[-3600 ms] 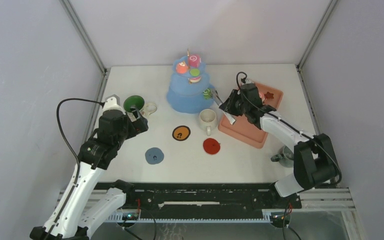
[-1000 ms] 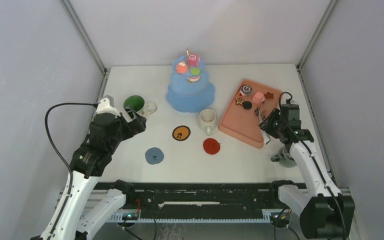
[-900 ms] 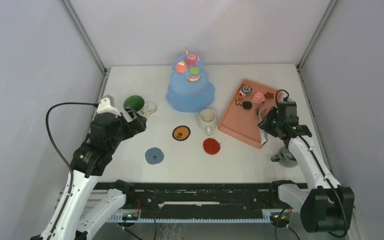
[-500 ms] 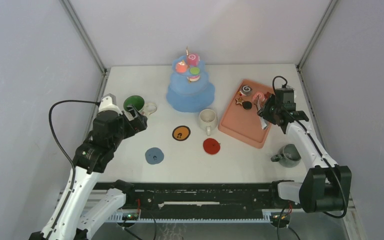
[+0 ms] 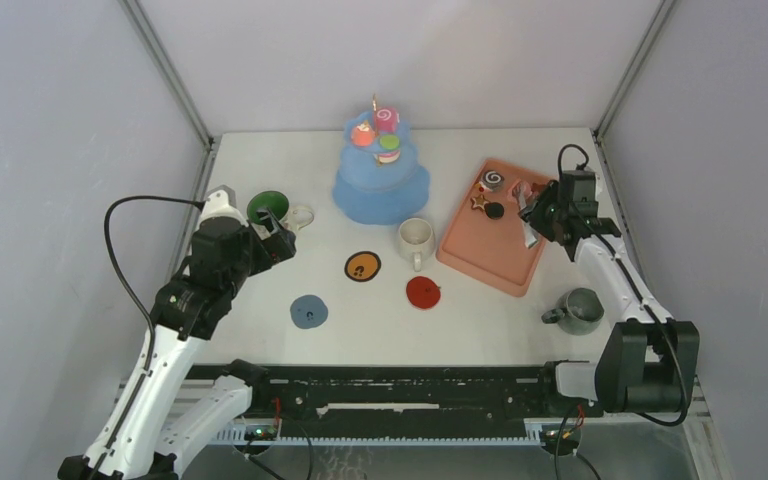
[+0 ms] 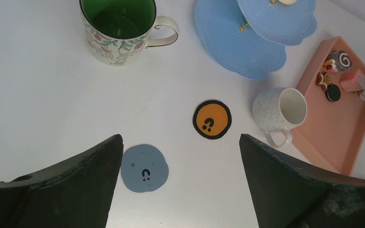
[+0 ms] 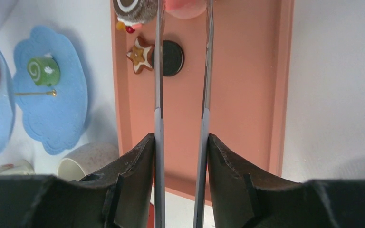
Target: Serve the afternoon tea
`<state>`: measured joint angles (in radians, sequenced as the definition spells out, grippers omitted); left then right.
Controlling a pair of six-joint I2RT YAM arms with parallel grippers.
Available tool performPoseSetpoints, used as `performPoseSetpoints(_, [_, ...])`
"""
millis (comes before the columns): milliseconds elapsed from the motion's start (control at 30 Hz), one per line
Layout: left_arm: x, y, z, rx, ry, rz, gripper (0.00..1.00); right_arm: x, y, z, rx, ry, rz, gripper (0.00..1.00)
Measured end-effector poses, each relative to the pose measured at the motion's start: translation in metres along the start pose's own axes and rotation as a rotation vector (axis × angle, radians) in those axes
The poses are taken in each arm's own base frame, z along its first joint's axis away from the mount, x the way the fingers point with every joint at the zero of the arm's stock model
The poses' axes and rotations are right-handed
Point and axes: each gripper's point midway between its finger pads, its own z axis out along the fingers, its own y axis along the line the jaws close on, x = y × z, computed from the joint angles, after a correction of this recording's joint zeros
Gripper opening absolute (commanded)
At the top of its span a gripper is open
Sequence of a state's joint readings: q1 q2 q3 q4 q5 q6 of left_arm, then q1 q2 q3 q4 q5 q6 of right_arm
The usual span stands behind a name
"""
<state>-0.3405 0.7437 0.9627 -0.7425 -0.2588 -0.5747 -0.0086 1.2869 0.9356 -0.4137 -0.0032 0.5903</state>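
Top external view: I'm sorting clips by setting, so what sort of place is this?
Probably a lab test cell, not a café: plain grey walls enclose a white table, two arms are bolted at its near edge, and toy pastries sit on a blue tiered stand.

White desk (image 5: 260, 330) carrying green mug (image 5: 268, 208) at left, blue tiered stand (image 5: 381, 192) at top centre, cream mug (image 5: 415, 239) mid-frame, orange (image 5: 362, 266), blue (image 5: 308, 311) and red (image 5: 423, 292) coasters below, pink tray (image 5: 490, 250) right, grey mug (image 5: 578, 309) lower right.

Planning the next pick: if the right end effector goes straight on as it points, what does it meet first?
Probably the pink round pastry on the salmon-pink rectangular tray, framed between the right end effector's tong blades; depth is unclear.
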Motion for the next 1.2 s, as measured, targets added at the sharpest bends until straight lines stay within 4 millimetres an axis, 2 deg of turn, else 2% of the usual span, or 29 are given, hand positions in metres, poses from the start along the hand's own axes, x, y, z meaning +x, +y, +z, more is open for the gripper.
performPoseSetpoints(133, [0.0, 0.0, 0.0, 0.0, -0.001, 0.0, 0.96, -0.009, 0.001, 0.002, -0.022, -0.024, 0.051, 0.49])
performPoseSetpoints(267, [0.0, 0.0, 0.0, 0.0, -0.001, 0.0, 0.96, -0.009, -0.002, 0.004, -0.032, -0.032, 0.091, 0.49])
performPoseSetpoints(500, [0.0, 0.0, 0.0, 0.0, 0.0, 0.0, 0.96, -0.011, -0.002, -0.007, -0.05, -0.058, 0.109, 0.49])
performPoseSetpoints(667, [0.0, 0.0, 0.0, 0.0, -0.001, 0.0, 0.96, -0.005, -0.005, -0.015, -0.074, -0.064, 0.128, 0.49])
performPoseSetpoints(933, [0.0, 0.0, 0.001, -0.002, 0.003, 0.001, 0.96, 0.011, -0.011, -0.012, -0.087, -0.011, 0.175, 0.49])
performPoseSetpoints(1200, [0.001, 0.0, 0.002, -0.004, 0.006, 0.002, 0.96, 0.008, 0.001, -0.011, -0.145, -0.007, 0.202, 0.49])
